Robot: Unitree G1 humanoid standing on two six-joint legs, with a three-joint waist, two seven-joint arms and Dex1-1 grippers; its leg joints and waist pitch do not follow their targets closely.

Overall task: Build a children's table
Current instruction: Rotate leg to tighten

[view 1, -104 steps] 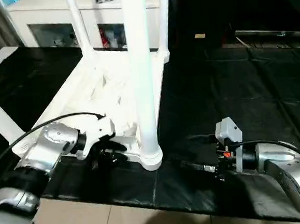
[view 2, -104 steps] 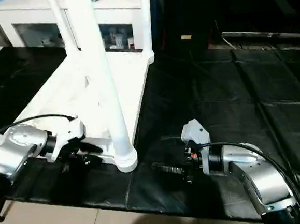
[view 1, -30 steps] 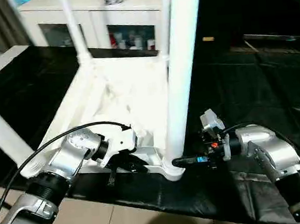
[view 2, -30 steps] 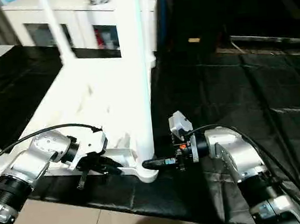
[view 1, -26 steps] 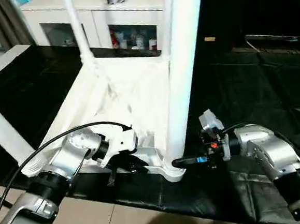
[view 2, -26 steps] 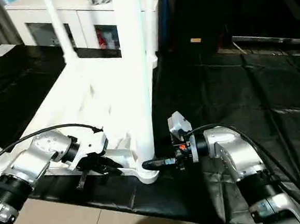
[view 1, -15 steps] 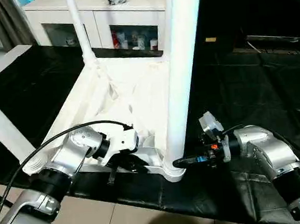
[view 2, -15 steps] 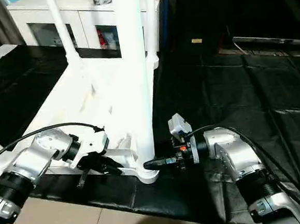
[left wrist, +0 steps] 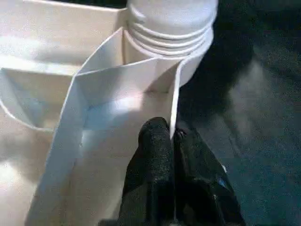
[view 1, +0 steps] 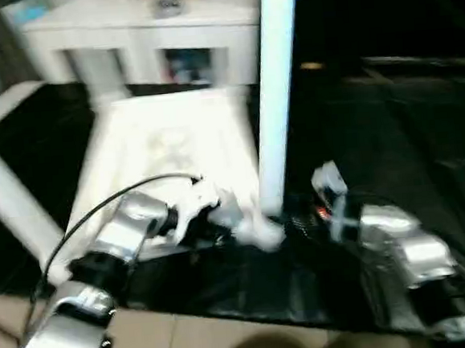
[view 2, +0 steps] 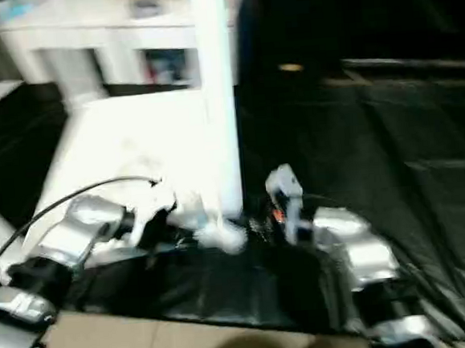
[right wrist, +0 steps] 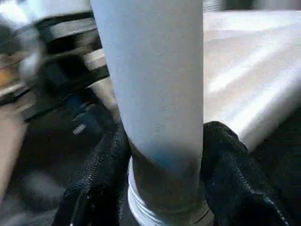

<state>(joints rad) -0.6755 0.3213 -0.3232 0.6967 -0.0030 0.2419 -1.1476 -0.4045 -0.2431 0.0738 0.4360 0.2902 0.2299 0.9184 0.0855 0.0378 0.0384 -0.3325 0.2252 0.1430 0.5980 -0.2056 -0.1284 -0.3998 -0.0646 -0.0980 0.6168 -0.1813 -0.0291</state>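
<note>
Floor: beige tiles [view 1: 229,339] along the near edge | Covering: black sheet [view 1: 389,121] spread over the floor | Rear: white glass-door cabinet [view 1: 166,42] against the back | Far right: dark.

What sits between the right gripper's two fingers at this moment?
The nearest table leg, just above its threaded base. In the right wrist view the right gripper has one black finger on each side of the leg, pressed against it.

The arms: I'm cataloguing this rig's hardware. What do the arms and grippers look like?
Both forearms are silver and rounded. The left arm carries a looping black cable and a white wrist block. Left gripper and right gripper have textured black fingers.
</note>
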